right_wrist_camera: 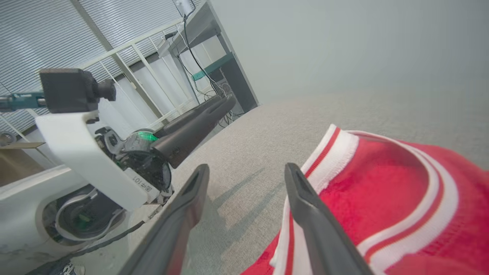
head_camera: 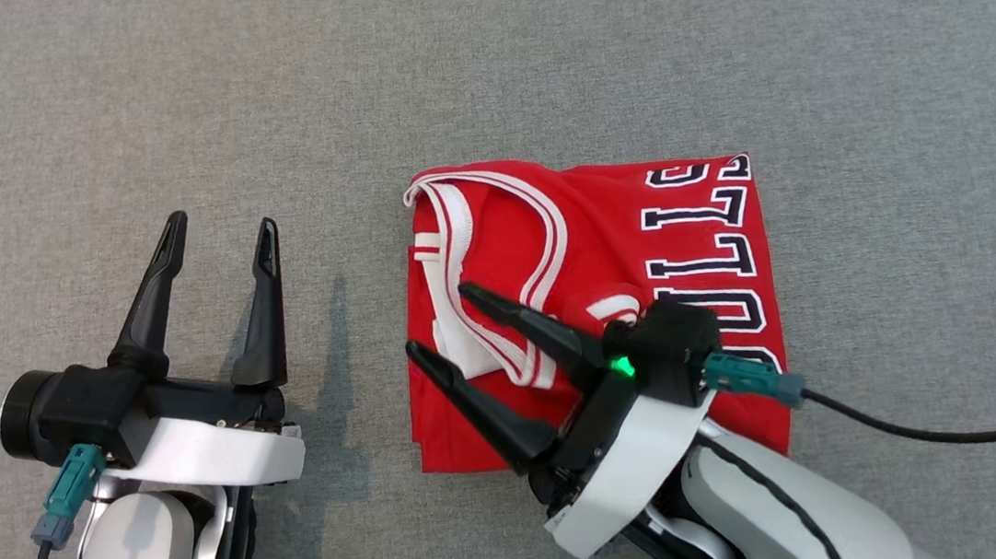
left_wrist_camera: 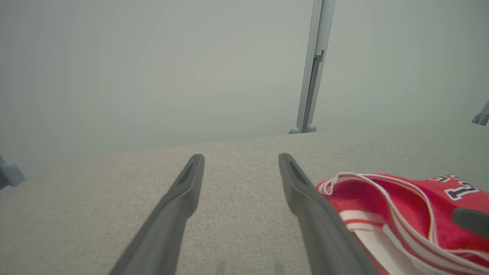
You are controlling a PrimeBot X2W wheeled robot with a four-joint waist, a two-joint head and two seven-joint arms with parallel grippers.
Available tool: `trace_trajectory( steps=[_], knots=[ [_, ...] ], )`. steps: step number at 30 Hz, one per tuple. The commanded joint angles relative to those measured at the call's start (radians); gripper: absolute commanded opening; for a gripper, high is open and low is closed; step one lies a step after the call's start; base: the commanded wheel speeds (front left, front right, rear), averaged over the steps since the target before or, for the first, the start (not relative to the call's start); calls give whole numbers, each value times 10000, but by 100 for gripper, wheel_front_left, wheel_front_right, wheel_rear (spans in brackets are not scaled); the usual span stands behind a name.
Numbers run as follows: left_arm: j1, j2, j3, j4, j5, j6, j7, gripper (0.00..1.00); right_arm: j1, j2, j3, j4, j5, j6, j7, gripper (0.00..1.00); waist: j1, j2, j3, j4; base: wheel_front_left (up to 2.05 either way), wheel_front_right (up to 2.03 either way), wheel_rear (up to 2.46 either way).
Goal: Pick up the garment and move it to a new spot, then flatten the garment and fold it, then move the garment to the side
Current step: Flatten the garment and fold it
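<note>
The garment [head_camera: 623, 238] is a red jersey with white trim and dark lettering, lying folded into a rough square on the grey cloth table [head_camera: 475, 60]. My right gripper [head_camera: 439, 318] hovers open over its near left corner, one finger above the white-trimmed strap and the other near the jersey's left edge. In the right wrist view the right gripper [right_wrist_camera: 247, 167] has nothing between its fingers, and the garment [right_wrist_camera: 382, 191] lies under the right-hand finger. My left gripper [head_camera: 222, 221] stands open over bare table to the left of the jersey. In the left wrist view the left gripper [left_wrist_camera: 240, 156] is empty, with the garment [left_wrist_camera: 401, 206] beside it.
A black cable [head_camera: 940, 432] trails off right from my right wrist. A grey metal post [left_wrist_camera: 311, 76] stands at the table's far edge. Beyond the table's left side are a white railing [right_wrist_camera: 145, 57] and a desk with cables [right_wrist_camera: 214, 42].
</note>
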Motion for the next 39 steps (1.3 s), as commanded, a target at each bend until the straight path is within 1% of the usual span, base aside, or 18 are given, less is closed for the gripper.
trace_trajectory(
  steps=[1, 4, 7, 11, 14, 17, 18, 19, 20, 22, 24, 25, 27, 30, 39],
  knots=[
    [-142, 22, 68, 30, 83, -25, -41, 100, -150, -37, -108, -174, 42, 0, -187, 100, 0, -1, -48, -41, 0, 0, 0],
    [-31, 24, 123, 60, 109, -24, -41, 100, -6, -60, -518, -742, 29, 0, -435, 100, 0, -1, -164, -111, 0, 0, 0],
    [88, 14, 170, 96, 136, 1, -40, 100, 399, -322, -1222, -1594, 206, 0, -537, 100, 0, -1, -304, -166, 0, 0, 0],
    [225, 6, 263, 127, 170, 88, -41, 100, 1108, -756, -2656, -2655, -13, 0, -502, 100, 0, -1, -523, -245, 0, 0, 0],
    [342, 11, 321, 129, 190, 163, -40, 100, 1701, -938, -4031, -3192, -307, 0, -294, 100, 0, -1, -660, -299, 0, 0, 0],
    [417, 35, 364, 129, 198, 215, -40, 100, 2250, -1003, -5368, -3451, -754, 0, -30, 100, 0, -1, -784, -345, 0, 0, 0],
    [485, 68, 406, 111, 196, 256, -42, 100, 2599, -1038, -6232, -3507, -1021, 0, 147, 100, 0, -1, -877, -375, 0, 0, 0],
    [546, 79, 411, 111, 191, 279, -42, 100, 2778, -1106, -6667, -3481, -1251, -2, 238, 100, 0, -1, -920, -391, 0, 0, 0],
    [546, 79, 411, 111, 191, 279, -42, 100, 2778, -1106, -6667, -3481, -1251, -2, 238, 100, 0, -1, -920, -391, 0, 0, 0],
    [619, 96, 425, 113, 182, 330, -36, 100, 3127, -1083, -7413, -3376, -1481, 0, 392, 100, 0, -1, -1014, -419, 0, 0, 0],
    [671, 139, 433, 96, 179, 355, -2, 100, 3453, -1218, -8108, -3222, -1982, 0, 587, 100, 0, -1, -1101, -434, 0, 0, 0],
    [714, 146, 426, 75, 176, 372, 15, 100, 3548, -1112, -8326, -3201, -1985, 0, 627, 100, 0, -1, -1137, -440, 0, 0, 0],
    [795, 189, 435, 39, 164, 422, 63, 100, 3754, -1125, -8719, -3149, -2305, 0, 757, 100, 0, -1, -1178, -454, 0, 0, 0],
    [856, 222, 441, -65, 136, 457, 102, 100, 3913, -993, -8959, -3199, -2445, 0, 850, 100, 0, -1, -1217, -478, 0, 0, 0],
    [911, 270, 359, -259, 93, 550, 244, 100, 3924, -799, -9022, -3379, -2653, 0, 1138, 100, 0, -1, -1197, -485, 0, 0, 0]
  ],
)
